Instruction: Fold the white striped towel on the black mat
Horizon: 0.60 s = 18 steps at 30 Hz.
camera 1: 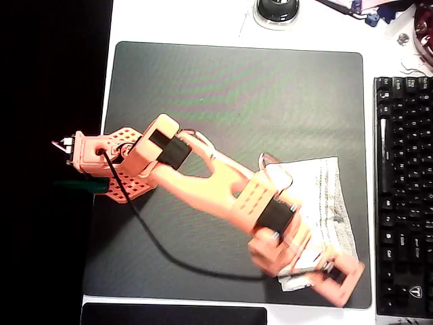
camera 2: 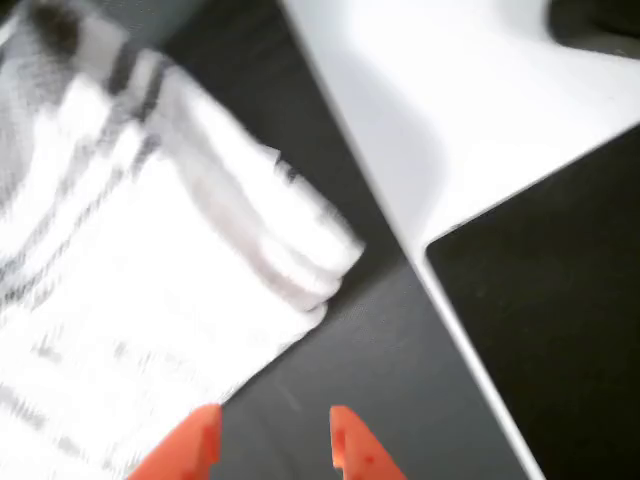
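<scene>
**Gripper over the towel's corner at the mat's lower right**

Overhead view: the white striped towel (camera 1: 323, 203) lies rumpled on the lower right part of the black mat (camera 1: 237, 95), close to the mat's right edge. The orange arm (camera 1: 203, 176) reaches diagonally from its base at the mat's left edge across the towel's left side; its far end is blurred and covers the towel's lower corner. A black keyboard (camera 1: 404, 196) sits on the white desk (camera 1: 176, 20) just right of the mat.

Wrist view: the gripper (camera 2: 270, 445) shows two orange fingertips (camera 2: 190, 445) spread apart, nothing between them, with bare mat in the gap. The left tip overlaps the towel's edge in the picture; contact cannot be told. The towel's folded corner, with grey stripes, lies above and left of the tips. Picture is blurred.
</scene>
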Each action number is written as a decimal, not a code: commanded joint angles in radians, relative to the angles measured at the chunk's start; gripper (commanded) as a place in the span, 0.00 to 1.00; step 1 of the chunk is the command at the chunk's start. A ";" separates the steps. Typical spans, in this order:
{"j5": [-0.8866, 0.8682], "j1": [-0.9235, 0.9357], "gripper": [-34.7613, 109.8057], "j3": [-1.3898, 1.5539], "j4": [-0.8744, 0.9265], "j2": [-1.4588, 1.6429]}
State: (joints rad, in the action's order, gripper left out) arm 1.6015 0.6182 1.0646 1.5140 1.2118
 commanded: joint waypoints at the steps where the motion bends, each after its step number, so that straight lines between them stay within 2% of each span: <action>1: 0.017 0.055 0.36 0.018 -0.049 0.003; 11: -0.026 0.052 0.36 0.295 -0.488 -0.117; 14: -0.043 0.044 0.32 0.342 -0.517 -0.120; 18: -0.078 0.040 0.26 0.339 -0.449 -0.084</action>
State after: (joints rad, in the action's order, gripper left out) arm 1.5294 0.6458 1.3867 1.0216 1.0891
